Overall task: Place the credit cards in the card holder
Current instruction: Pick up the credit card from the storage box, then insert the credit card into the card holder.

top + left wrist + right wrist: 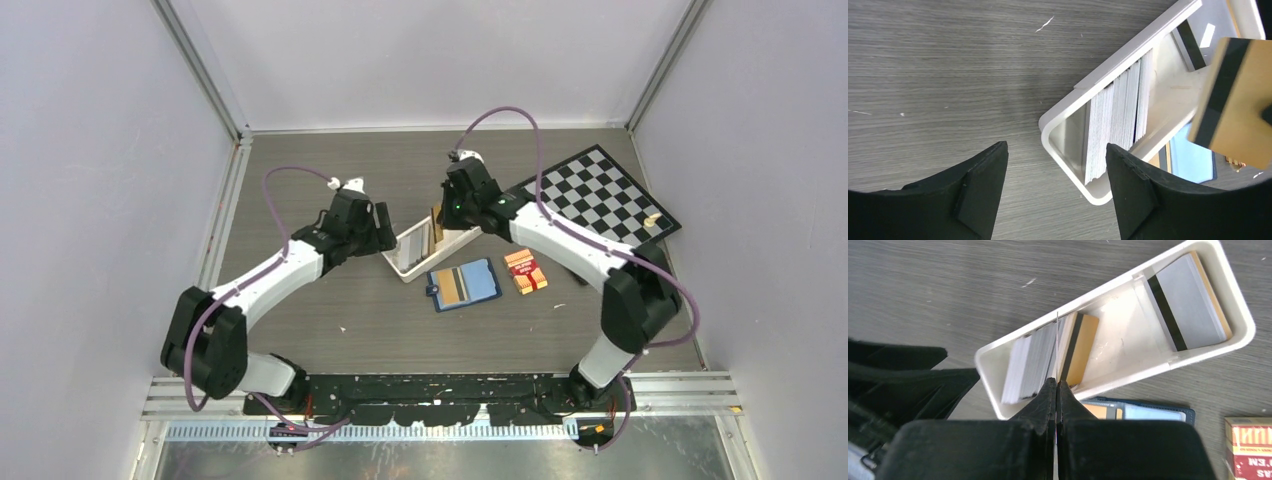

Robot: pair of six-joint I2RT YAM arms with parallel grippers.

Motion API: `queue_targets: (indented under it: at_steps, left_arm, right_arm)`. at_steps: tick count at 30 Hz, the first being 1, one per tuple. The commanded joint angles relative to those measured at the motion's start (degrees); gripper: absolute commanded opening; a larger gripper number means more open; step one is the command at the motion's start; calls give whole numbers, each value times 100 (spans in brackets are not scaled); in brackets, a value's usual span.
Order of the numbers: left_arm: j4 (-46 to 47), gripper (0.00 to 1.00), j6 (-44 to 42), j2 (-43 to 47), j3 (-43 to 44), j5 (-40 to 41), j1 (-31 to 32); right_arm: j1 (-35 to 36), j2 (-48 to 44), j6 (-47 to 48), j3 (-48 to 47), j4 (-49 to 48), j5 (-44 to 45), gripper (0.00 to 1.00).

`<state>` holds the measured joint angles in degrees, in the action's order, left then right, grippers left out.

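Right wrist view: one credit card [1056, 340] is being grasped by the right fingers [1047, 400] above the tray [1098, 292]. The left fingers [982, 187] are released. The card holder [464, 285] is lying open on the counter [330, 300], partly filled, and many cards [1028, 360] are waiting.

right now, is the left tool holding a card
No, the left tool stands open over the end of the white tray, gripping nothing.
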<state>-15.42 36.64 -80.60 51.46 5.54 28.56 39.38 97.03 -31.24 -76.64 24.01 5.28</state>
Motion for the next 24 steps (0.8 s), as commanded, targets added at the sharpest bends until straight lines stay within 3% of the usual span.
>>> queue_targets:
  at_steps: [1,6,11,20,24]
  left_arm:
    - [-284,74,-623,595,293,-114,27]
    - [-115,69,-770,1248,103,-1843,36]
    - [524,69,-214,1959,-282,-3700,50]
    - [2063,74,842,2451,-648,-4785,66]
    - [2735,60,1346,2343,-763,-5030,71]
  right_arm:
    - [14,-998,291,236,-274,-302,1]
    - [-210,-1866,284,925,-823,-1599,0]
    - [-393,-2639,-77,1485,-1518,-2963,0]
    - [-388,-3211,-685,1834,-2655,-4192,1]
    - [-395,-3209,-776,1888,-2851,-4344,0]
